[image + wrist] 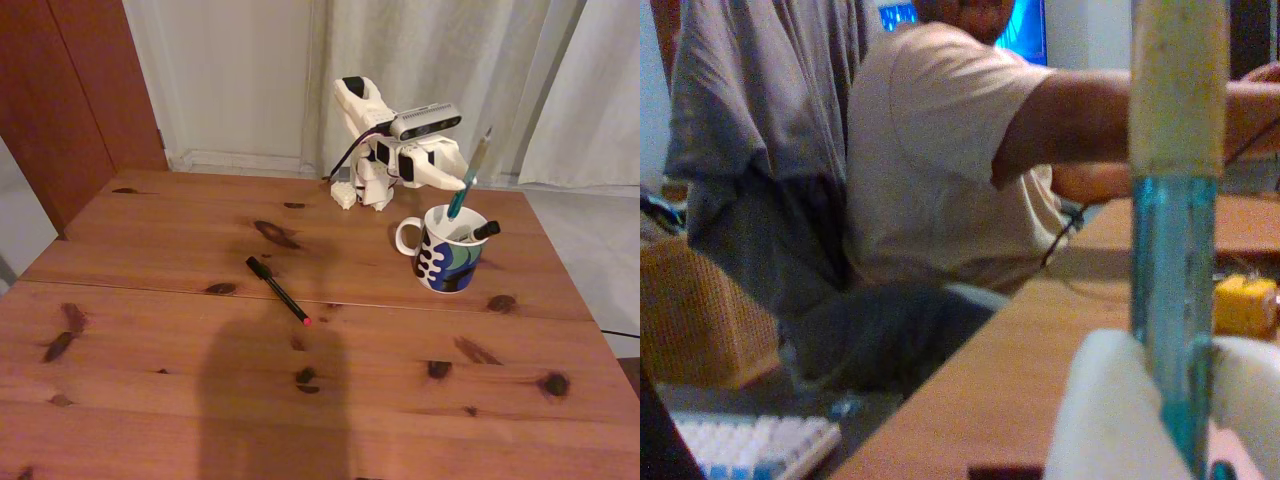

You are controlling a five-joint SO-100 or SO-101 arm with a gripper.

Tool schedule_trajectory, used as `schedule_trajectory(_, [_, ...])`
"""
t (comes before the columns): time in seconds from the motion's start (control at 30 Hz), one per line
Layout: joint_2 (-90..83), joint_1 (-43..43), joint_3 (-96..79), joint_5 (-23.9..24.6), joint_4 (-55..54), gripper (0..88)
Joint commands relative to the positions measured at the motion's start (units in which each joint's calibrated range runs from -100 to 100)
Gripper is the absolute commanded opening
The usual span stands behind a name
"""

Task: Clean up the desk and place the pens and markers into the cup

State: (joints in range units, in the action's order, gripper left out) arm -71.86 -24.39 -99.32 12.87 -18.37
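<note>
Here the claw (466, 183), right of centre in the upper half of the fixed view, is pinching the teal-green pen (469, 186) part-way along its shaft, with the pen nearly upright, leaning slightly to the right at its top, and its lower end already inside the mouth of the patterned mug (452, 252). The white marker with its black cap (486, 230) leans in the mug too, its cap poking over the right rim. In the wrist view the teal pen (1170, 300) runs vertically down the right side of the frame, clamped between the two white fingers (1105, 420) at the bottom edge; a seated person (940, 160) fills the background.

The step in hand looks like the drop. To do it well, I would keep the pen over the open part of the mug, away from the marker, lower a touch so the tip is well below the rim, then spread the fingers and lift straight up so nothing knocks the mug.

The black pen with the red tip (278, 290) lies apart on the wooden surface (150, 330), left of centre, not yet collected.
</note>
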Motion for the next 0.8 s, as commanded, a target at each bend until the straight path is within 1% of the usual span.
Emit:
schedule_trajectory(0.0, [-1.1,-0.1,-0.6,-0.3,2.5,1.2])
schedule_trajectory(0.2, [-1.1,0.0,-0.6,-0.3,5.9,1.2])
schedule_trajectory(0.37, [-1.1,0.0,-0.6,-0.3,6.6,1.5])
schedule_trajectory(0.57, [-1.1,0.3,-0.6,-0.3,6.6,14.3])
schedule_trajectory(0.77, [-1.1,0.5,-0.6,-0.3,6.7,14.8])
